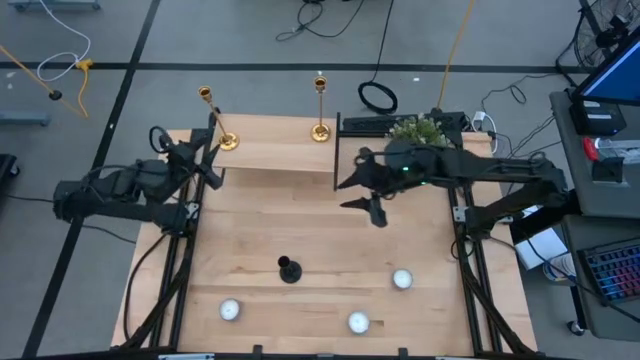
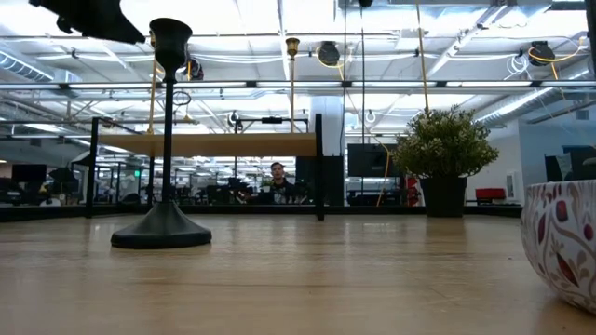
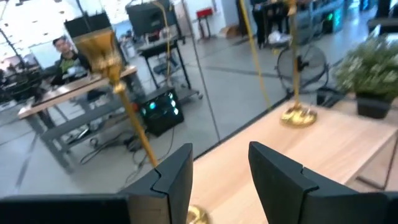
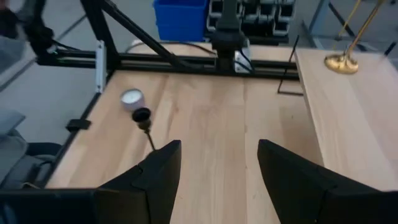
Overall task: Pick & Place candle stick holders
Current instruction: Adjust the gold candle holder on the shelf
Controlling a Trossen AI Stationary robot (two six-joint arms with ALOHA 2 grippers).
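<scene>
Two gold candlesticks stand upright on their round bases on a raised wooden shelf (image 1: 280, 152) at the table's far side, one at the left (image 1: 228, 140) and one near the middle (image 1: 320, 130). A black candlestick (image 1: 289, 268) stands on its base on the table, nearer the front. My left gripper (image 1: 215, 158) is open right beside the left gold candlestick (image 3: 124, 93), whose base (image 3: 198, 215) shows low between the fingers. I see no touch. My right gripper (image 1: 358, 195) is open and empty above the table's middle, with the black candlestick (image 4: 146, 127) ahead of it.
Three small white round holders sit near the front edge (image 1: 230, 310) (image 1: 357, 322) (image 1: 402, 279). A bushy green potted plant (image 1: 420, 130) stands at the far right. A dark upright post (image 1: 337, 150) marks the shelf's right end. A person sits at a desk beyond the table (image 3: 65, 53).
</scene>
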